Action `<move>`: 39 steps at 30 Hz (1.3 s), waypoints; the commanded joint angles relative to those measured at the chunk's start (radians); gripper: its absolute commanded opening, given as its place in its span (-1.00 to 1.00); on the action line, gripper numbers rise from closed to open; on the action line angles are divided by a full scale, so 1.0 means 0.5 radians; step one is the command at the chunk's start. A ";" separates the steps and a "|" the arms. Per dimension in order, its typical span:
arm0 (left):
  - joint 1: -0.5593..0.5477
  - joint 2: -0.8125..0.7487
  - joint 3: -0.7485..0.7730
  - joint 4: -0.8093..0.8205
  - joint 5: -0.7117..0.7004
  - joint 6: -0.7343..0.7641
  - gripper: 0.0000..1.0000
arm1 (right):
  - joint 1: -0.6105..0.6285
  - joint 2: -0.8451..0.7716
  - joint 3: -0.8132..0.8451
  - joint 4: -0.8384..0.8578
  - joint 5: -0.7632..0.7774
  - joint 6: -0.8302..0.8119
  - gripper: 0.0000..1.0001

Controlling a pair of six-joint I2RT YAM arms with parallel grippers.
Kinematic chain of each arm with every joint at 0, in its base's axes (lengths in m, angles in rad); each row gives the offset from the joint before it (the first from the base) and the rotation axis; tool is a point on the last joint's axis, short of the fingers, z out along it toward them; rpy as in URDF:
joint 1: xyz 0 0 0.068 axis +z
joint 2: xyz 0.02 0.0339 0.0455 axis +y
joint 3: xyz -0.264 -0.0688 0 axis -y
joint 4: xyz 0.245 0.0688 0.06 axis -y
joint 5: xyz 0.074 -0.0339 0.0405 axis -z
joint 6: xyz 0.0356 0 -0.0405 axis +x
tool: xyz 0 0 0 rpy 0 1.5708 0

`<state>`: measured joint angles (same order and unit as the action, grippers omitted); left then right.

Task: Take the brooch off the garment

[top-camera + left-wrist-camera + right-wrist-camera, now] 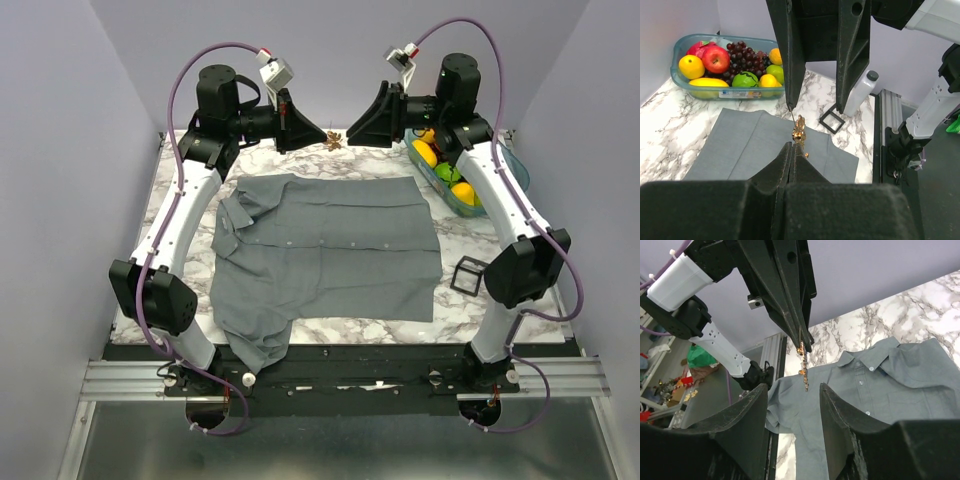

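Observation:
The grey shirt (pixel 325 250) lies spread flat on the marble table, collar to the left. The brooch (pixel 335 143) looks small, gold and ornate, and is off the shirt, held in the air near the table's far edge. My left gripper (pixel 322 137) is shut on it; in the left wrist view the brooch (pixel 799 129) sticks out of the closed tips (pixel 792 149). My right gripper (pixel 353 131) is open, facing the left one, its fingertips just short of the brooch (pixel 803 365). The shirt also shows in the right wrist view (pixel 880 385).
A clear tub of fruit (pixel 497 192) stands at the back right, also in the left wrist view (pixel 677 75). A black wire-frame cube (pixel 468 275) sits beside the shirt's right edge. A white bottle (pixel 862 90) stands by the rail.

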<state>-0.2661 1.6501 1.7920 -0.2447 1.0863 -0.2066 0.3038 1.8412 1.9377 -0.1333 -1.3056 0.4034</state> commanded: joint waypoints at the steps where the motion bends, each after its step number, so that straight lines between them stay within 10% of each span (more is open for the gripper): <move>1: -0.008 0.032 0.030 0.002 0.055 -0.025 -1.00 | 0.043 0.064 0.091 0.067 -0.085 0.043 0.04; 19: -0.008 0.075 0.052 0.017 0.064 -0.069 -1.00 | 0.073 0.205 0.196 0.061 -0.061 0.055 -0.38; 29: -0.005 0.096 0.076 0.020 0.049 -0.062 -1.00 | 0.083 0.229 0.199 0.046 -0.036 0.031 -0.95; 33: 0.056 0.084 0.195 -0.118 -0.089 0.100 -0.12 | 0.058 0.171 0.318 -0.055 0.122 -0.223 -0.99; 36: 0.188 0.062 0.260 -0.094 -0.151 0.119 0.07 | 0.073 0.104 0.573 -0.719 0.422 -1.159 -0.99; 39: 0.259 0.072 0.279 -0.158 -0.169 0.189 0.14 | 0.162 -0.451 -0.369 -0.018 0.845 -1.638 -0.99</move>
<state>-0.2008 1.6928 1.8896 -0.2863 1.0481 -0.1703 0.3428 1.8740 2.0552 -0.2749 -1.1576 0.0158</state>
